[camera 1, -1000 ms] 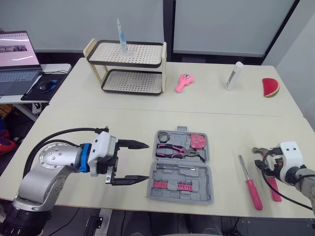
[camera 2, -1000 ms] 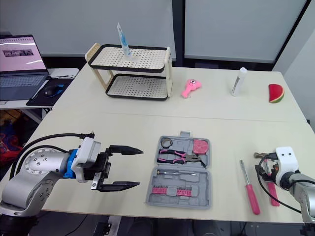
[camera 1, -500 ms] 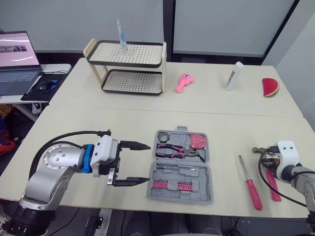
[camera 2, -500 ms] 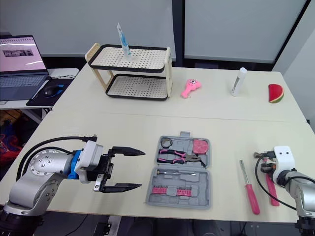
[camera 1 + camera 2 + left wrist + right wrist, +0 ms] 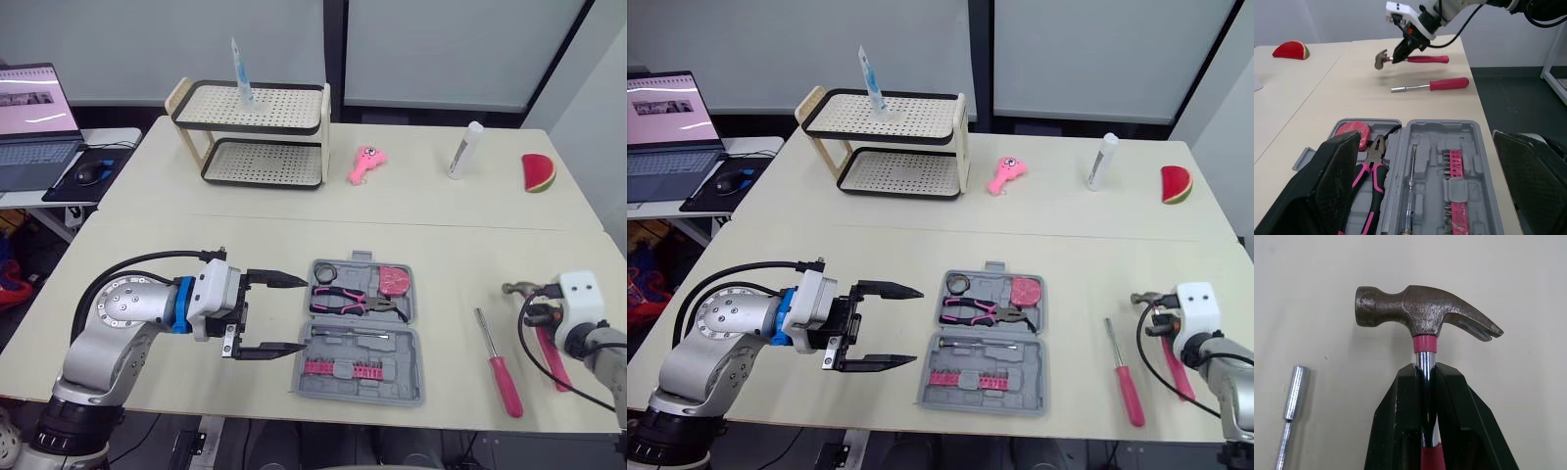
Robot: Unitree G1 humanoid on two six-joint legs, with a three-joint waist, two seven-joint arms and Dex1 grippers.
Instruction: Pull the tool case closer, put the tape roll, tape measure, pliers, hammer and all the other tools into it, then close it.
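Right jaws tight on hammer over pale table; laptop far left.

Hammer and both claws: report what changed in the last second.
The left claw, open, has edged toward the tool case. The right claw, shut on the hammer just below its head, has raised it slightly and shifted it to the robot's right. The tool case, open, and the screwdriver beside it lie as before.
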